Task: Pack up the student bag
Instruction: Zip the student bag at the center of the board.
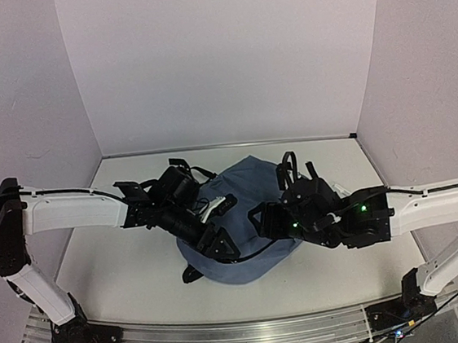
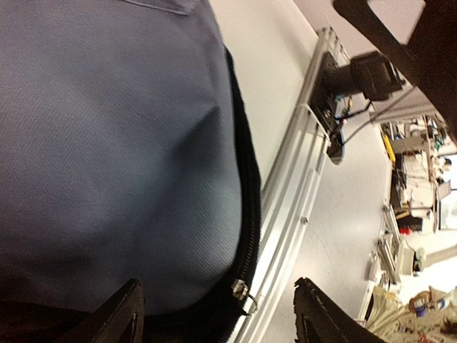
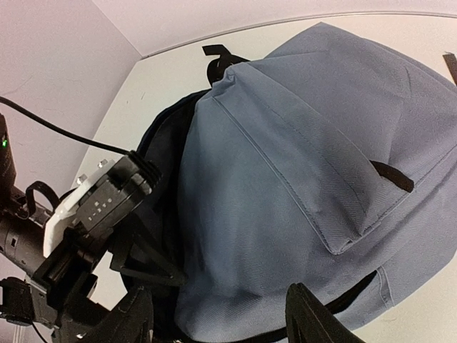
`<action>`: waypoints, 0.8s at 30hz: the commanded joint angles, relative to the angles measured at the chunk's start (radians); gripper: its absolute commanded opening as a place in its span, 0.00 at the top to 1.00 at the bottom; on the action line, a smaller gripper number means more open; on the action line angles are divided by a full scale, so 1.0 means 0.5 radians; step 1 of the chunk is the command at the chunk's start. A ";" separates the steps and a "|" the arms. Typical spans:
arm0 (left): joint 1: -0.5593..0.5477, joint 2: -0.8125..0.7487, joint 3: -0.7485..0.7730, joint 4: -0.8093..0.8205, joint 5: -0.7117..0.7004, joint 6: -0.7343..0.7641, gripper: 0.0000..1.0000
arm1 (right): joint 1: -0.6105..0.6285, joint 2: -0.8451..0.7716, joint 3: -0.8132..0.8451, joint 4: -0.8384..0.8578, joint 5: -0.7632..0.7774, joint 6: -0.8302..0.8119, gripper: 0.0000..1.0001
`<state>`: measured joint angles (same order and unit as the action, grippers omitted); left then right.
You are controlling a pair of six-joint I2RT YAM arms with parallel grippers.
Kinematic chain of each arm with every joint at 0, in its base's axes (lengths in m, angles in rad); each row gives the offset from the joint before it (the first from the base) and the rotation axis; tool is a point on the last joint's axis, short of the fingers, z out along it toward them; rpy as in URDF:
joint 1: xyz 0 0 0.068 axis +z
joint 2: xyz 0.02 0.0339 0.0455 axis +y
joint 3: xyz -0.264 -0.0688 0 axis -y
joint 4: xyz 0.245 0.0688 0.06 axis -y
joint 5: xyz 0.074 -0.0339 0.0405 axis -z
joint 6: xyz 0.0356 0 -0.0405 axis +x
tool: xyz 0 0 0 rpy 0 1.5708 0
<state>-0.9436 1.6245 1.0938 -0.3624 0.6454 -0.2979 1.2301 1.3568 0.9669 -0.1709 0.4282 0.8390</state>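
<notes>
Top external view: the student bag (image 1: 247,187), slate-blue and slumped, lies in the middle of the frame on the white table (image 1: 116,265). An arm reaches in over it from each side. The left gripper (image 1: 218,246) sits at the bag's lower-left edge. The right gripper (image 1: 260,219) is over the bag's right half, just beside it.

Left wrist view: blue fabric fills the left of the frame, bordered by a black zipper (image 2: 250,186) that curves down to a metal zipper pull (image 2: 241,293) at bottom centre. The two dark fingers (image 2: 121,314) poke up from the bottom edge, well apart, with the zipped edge and the pull lying between them and nothing pinched. An aluminium rail (image 2: 289,207) runs diagonally to the right of the bag.

Right wrist view: the bag takes up the centre and right of the frame, with its front pocket (image 3: 307,164) facing the camera and a black strap loop (image 3: 218,61) at the top. The bag's left side gapes, showing dark lining (the left arm's black-and-white wrist is at lower left, against that opening). This arm's own fingers (image 3: 314,318) also stand apart at the bottom edge, over the fabric. Whether their tips touch the cloth is hard to say from this angle.
</notes>
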 commanded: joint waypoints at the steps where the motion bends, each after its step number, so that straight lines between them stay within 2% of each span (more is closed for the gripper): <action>1: -0.009 -0.007 0.091 -0.094 0.338 0.028 0.38 | 0.001 -0.084 -0.034 -0.026 0.040 0.011 0.39; 8: -0.017 0.026 0.143 -0.312 0.308 0.115 0.45 | 0.002 -0.081 -0.066 -0.030 0.038 0.033 0.39; 12: -0.029 0.037 0.169 -0.329 0.261 0.129 0.52 | 0.001 -0.081 -0.097 -0.044 0.013 0.079 0.39; 19: -0.070 0.081 0.225 -0.340 0.168 0.146 0.57 | 0.001 -0.065 -0.196 -0.096 -0.021 0.302 0.35; 24: -0.104 0.120 0.270 -0.407 0.150 0.187 0.71 | 0.002 -0.074 -0.233 -0.103 -0.009 0.359 0.35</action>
<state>-0.9814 1.6778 1.1782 -0.5336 0.7318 -0.2372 1.2301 1.3407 0.8648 -0.2084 0.4134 0.9666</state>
